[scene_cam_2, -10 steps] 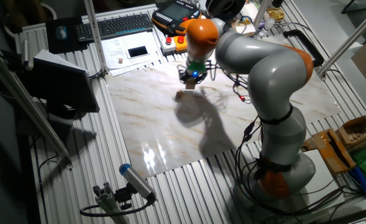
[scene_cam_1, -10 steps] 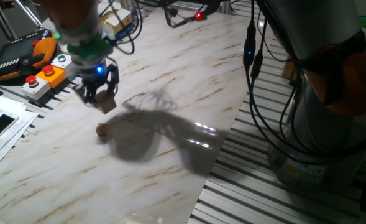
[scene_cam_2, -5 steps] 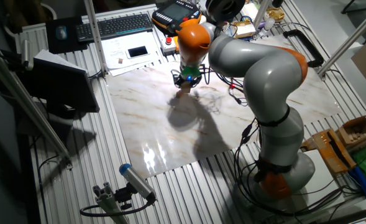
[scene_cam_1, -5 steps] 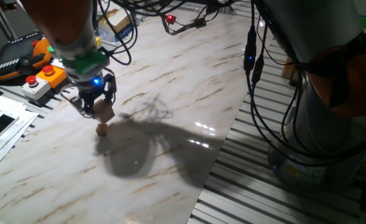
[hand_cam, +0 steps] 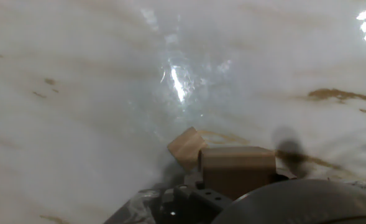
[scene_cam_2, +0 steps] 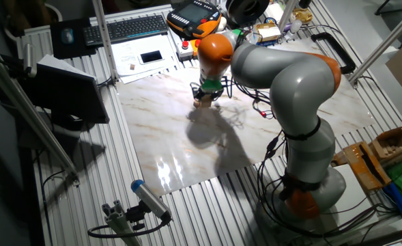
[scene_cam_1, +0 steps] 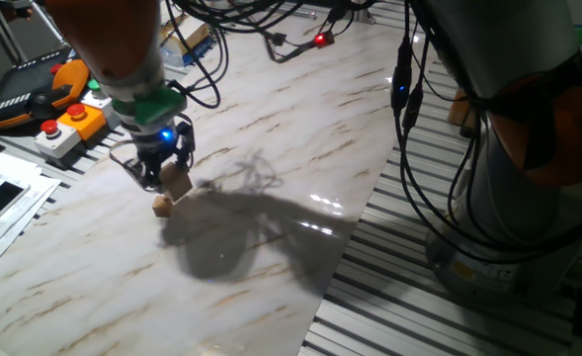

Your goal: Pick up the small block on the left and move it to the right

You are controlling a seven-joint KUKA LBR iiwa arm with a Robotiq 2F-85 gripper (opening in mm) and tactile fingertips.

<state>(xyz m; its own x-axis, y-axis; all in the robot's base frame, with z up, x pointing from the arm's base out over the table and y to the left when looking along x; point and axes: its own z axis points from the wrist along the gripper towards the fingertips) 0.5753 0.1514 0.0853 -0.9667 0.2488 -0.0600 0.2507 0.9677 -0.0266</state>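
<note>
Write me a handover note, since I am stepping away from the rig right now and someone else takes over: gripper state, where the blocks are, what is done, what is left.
Gripper: shut on the small block, low over the marble table, on the side nearest the control pendant.
Tiny lighter cube: on the table just below and beside the held block; whether they touch cannot be told.
Done: block grasped.
Left: carry it to the right side and set it down. Likely best to lift clear of the tiny cube first.
</note>
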